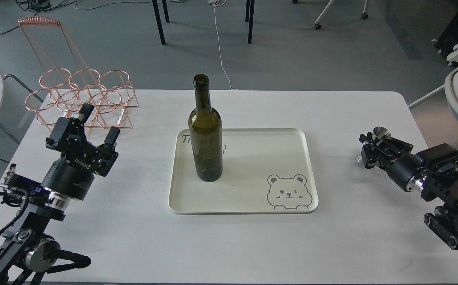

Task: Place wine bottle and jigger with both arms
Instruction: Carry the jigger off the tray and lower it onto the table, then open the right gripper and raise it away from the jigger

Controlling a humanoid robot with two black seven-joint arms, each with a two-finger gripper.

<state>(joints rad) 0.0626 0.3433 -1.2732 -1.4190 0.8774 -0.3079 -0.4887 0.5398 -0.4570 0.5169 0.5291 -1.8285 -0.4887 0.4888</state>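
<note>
The wine bottle [206,132] stands upright on the left part of a cream tray [292,136] in the middle of the white table [229,245]. The tray has a bear drawing [287,192] in its corner at 4 o'clock. At 9 o'clock from the bottle, the left gripper [99,126] has its fingers spread and holds nothing. At 3 o'clock, well apart from the tray, the right gripper [372,143] is closed around the jigger [381,133]. A copper wire rack [82,99] stands at 10 o'clock.

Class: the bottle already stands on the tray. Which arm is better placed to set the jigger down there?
Right. Its claw is shut on the jigger; the left claw is open, empty, beside the tray.
</note>
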